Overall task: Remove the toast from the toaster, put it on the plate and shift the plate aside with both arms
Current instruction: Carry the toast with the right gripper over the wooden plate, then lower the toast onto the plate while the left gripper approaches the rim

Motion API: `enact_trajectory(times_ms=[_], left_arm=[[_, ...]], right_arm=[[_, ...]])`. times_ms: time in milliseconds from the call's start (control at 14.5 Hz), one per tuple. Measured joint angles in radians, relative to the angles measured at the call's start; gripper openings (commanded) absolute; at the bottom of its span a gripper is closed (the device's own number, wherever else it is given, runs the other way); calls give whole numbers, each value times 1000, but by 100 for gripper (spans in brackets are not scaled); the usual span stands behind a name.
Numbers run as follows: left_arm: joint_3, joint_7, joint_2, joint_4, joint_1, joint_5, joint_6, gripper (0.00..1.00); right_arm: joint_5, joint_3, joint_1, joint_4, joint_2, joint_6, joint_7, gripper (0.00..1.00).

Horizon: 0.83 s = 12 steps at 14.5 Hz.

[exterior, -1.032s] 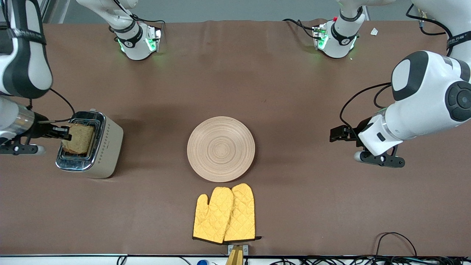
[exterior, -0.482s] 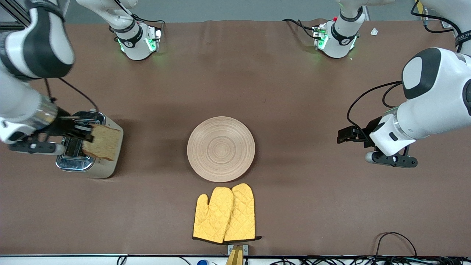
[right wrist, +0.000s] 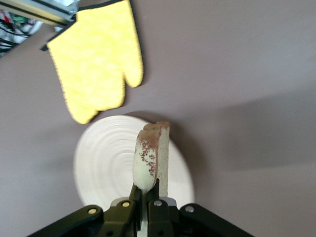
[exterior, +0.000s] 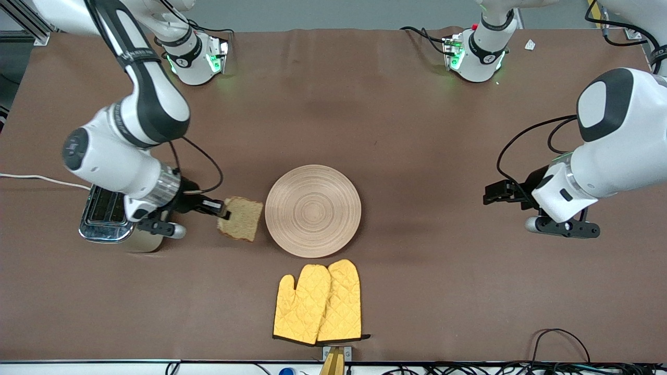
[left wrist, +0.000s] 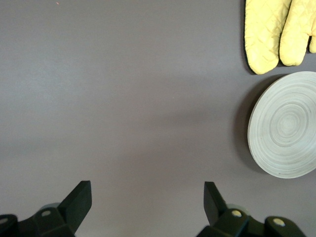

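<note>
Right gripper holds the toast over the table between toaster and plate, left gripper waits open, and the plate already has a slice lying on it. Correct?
Not quite: the plate is bare, as the front view shows. The only toast is in the right gripper, over the table between the toaster and the plate. The left gripper does wait open.

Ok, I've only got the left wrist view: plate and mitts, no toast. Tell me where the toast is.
Observer: The right gripper is shut on the toast, over the table between the toaster and the plate.
Operator: Say if it's over the plate.
Observer: Not yet; the front view shows it just short of the rim.
Operator: Place my arm.
Observer: The left gripper waits open over the table toward the left arm's end, apart from the plate.
</note>
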Motion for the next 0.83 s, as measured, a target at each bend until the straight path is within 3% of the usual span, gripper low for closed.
enact_trajectory(times_ms=[206,482,619,826], left_arm=[[0,3,6,-2,15,-1,-6,100],[-9,4,55,-7,-3,-53,-5,100],[-16,13,86,-7,-6,-102,-5,100],[-47,35,126,-10,-6,-129,-5,100]], right_arm=[[108,86,8,-58,24,148,2,0],[143,184,13,-122,94,359,-4,0],[144,213,19,-161,138,455,-30,0],[145,215,15,-196,164,484,-123,0]])
